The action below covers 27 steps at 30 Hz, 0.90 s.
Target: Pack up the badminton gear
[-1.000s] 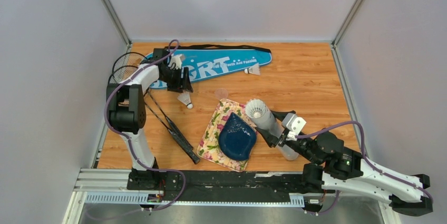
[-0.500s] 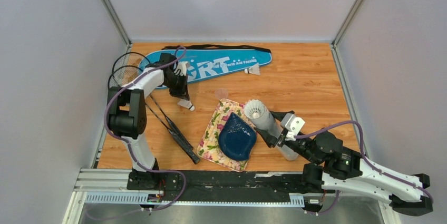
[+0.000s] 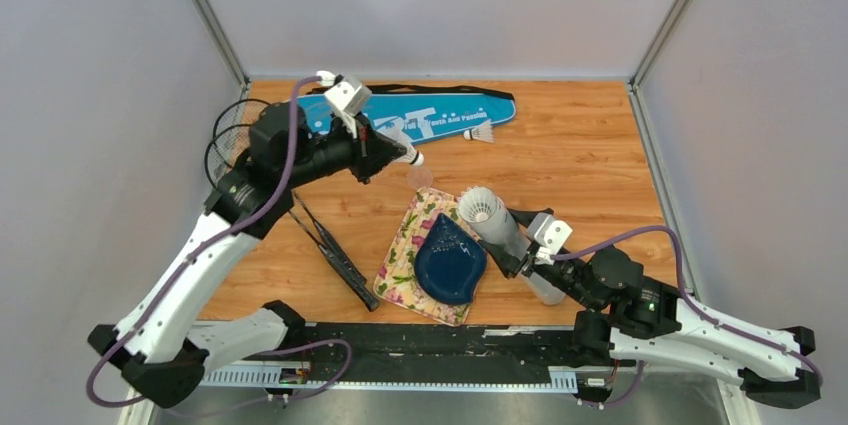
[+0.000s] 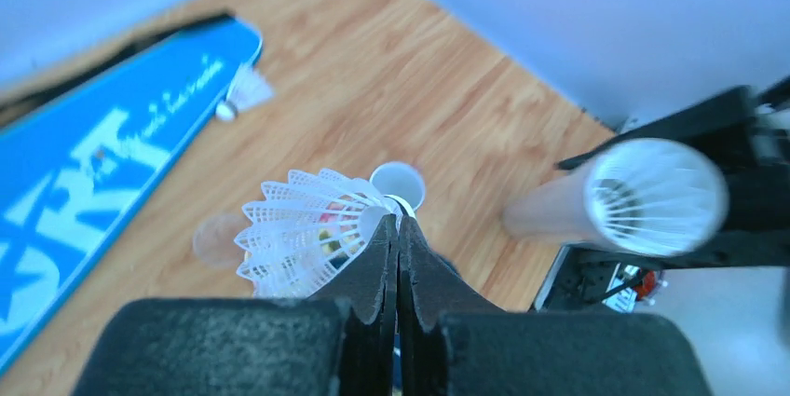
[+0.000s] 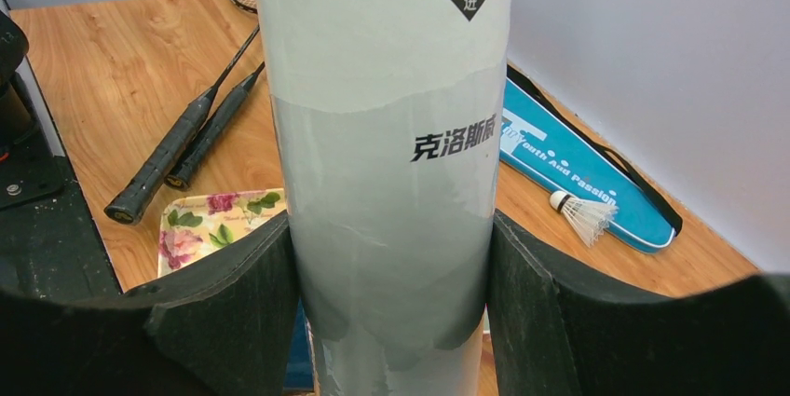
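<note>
My left claw (image 4: 398,233) has just snapped shut on a shuttlecock's (image 4: 303,242) feather skirt and lifted it off the worktop (image 4: 373,61) toward the tube (image 4: 643,196), which my right claw (image 5: 387,266) clasps around its body, so I judge loading comes next.

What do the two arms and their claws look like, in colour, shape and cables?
The left arm and the right arm have white links and black joints. A loose purple cable runs along each, and a white block sits at each wrist. The left claw and the right claw are black; their tapering fingers have a finely ridged surface.
</note>
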Each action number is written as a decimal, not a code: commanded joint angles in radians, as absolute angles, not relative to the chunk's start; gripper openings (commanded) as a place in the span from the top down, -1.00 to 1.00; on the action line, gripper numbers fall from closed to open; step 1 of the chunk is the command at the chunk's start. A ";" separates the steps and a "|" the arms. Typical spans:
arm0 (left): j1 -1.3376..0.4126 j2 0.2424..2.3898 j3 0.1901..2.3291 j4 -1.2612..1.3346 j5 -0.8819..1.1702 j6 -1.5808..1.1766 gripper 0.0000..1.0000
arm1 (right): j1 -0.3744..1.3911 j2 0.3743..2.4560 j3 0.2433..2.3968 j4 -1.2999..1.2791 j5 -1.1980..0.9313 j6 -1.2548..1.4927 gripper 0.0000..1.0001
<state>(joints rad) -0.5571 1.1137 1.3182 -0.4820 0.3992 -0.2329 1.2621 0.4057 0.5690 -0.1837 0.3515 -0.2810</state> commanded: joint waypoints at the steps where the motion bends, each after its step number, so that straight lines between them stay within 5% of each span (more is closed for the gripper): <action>1: -0.685 1.051 1.325 -0.371 0.362 -0.215 1.00 | 1.266 0.413 0.571 -0.124 0.373 -0.265 0.41; 11: -0.966 1.081 1.379 -0.321 0.232 -0.084 1.00 | 1.267 0.419 0.587 -0.147 0.385 -0.265 0.41; 27: -1.023 1.138 1.540 -0.380 0.215 -0.109 1.00 | 1.267 0.393 0.595 -0.167 0.390 -0.264 0.42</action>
